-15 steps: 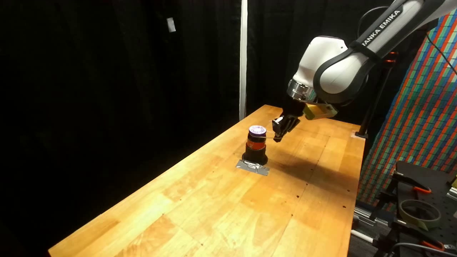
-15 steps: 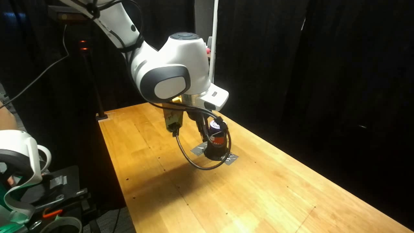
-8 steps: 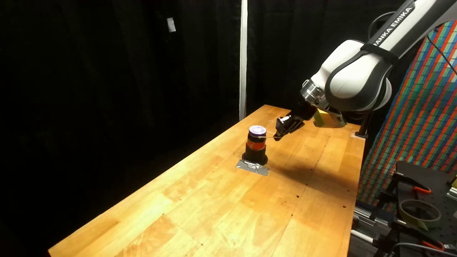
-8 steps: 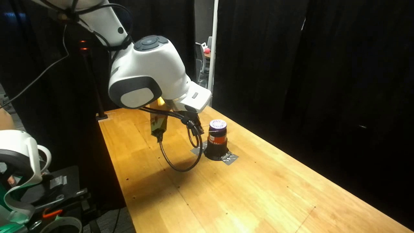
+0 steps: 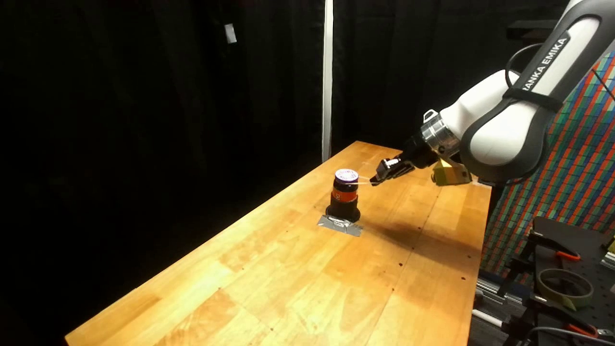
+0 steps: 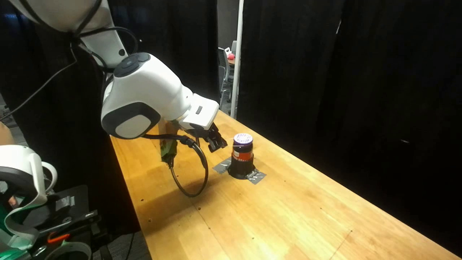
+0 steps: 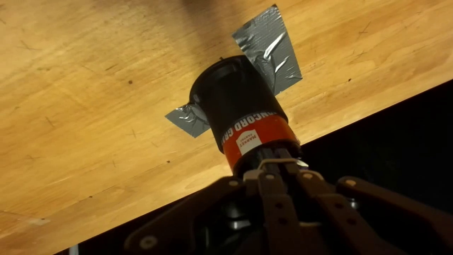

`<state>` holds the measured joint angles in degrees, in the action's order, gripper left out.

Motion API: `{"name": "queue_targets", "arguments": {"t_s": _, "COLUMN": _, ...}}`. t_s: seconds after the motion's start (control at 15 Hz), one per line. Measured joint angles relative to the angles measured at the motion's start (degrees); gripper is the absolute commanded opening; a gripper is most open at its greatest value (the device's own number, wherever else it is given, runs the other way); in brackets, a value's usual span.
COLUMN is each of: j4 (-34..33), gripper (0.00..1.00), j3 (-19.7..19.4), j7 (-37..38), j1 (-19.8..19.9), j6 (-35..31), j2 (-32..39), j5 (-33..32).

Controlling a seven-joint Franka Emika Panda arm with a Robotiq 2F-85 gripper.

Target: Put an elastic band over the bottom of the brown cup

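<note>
The brown cup (image 5: 345, 195) stands upright with an orange-red stripe and a pale purple-edged top, in a wider black base taped to the table. It shows in both exterior views (image 6: 242, 156) and fills the middle of the wrist view (image 7: 262, 134). A thin elastic band (image 5: 364, 183) is stretched taut from the cup's upper part, just under its top, to my gripper (image 5: 374, 181). In the wrist view the band (image 7: 277, 160) crosses the fingertips. My gripper's fingers (image 7: 276, 156) are nearly together on it, beside the cup's top. The band's far side is hidden.
Grey tape strips (image 7: 272, 49) hold the base to the wooden table (image 5: 269, 288). A looped cable (image 6: 191, 195) hangs from the wrist near the table. Black curtains stand behind. A side cart (image 5: 562, 259) with a tape roll (image 5: 565, 287) is past the table edge.
The arm's wrist has tilted back and lower, away from the cup, so the gripper lies more level. Its fingertips have shifted only a little. The band stays stretched; the cup has not moved.
</note>
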<state>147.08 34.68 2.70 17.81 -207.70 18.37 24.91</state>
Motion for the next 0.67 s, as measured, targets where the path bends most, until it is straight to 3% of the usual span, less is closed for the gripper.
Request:
{"name": "queue_targets", "arguments": {"t_s": 0.13, "j4": 1.6, "gripper": 0.09, "j3": 0.0, "j7": 0.4, "j1": 1.0, "j6": -5.0, "j2": 1.6, "j5": -2.0}}
{"name": "queue_targets", "arguments": {"t_s": 0.4, "j4": 4.1, "gripper": 0.1, "j3": -10.4, "j7": 9.9, "j1": -5.6, "j6": -11.7, "j2": 2.9, "j5": -13.0}}
{"name": "queue_targets", "arguments": {"t_s": 0.67, "j4": 5.3, "gripper": 0.08, "j3": -16.1, "j7": 16.3, "j1": -9.9, "j6": -17.2, "j2": 3.7, "j5": -18.5}}
